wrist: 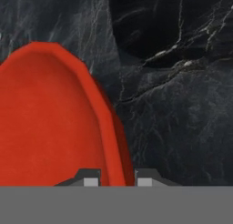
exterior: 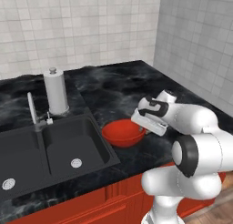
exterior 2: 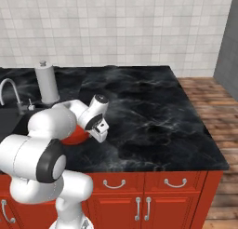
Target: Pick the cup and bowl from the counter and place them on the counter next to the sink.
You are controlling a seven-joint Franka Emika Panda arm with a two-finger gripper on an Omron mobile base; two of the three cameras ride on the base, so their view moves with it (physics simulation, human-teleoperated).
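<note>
The red bowl (exterior: 122, 133) is on the black marble counter (exterior: 119, 87), just right of the sink (exterior: 68, 148). My gripper (exterior: 141, 128) reaches down at the bowl's right rim. In the hand view the bowl (wrist: 50, 123) fills the left side, and its rim runs down between my two fingertips, with the gripper (wrist: 117, 181) still open around that rim. From the right base view a small part of the bowl (exterior 2: 74, 138) peeks out under the arm beside the gripper (exterior 2: 89, 130). The bowl rests on the counter. The cup is out of view.
A paper towel roll (exterior: 55, 92) stands behind the sink, next to the thin silver faucet (exterior: 32, 108). The counter (exterior 2: 139, 107) stretches wide and bare to the right of the bowl. Tiled walls close off the back and the right side.
</note>
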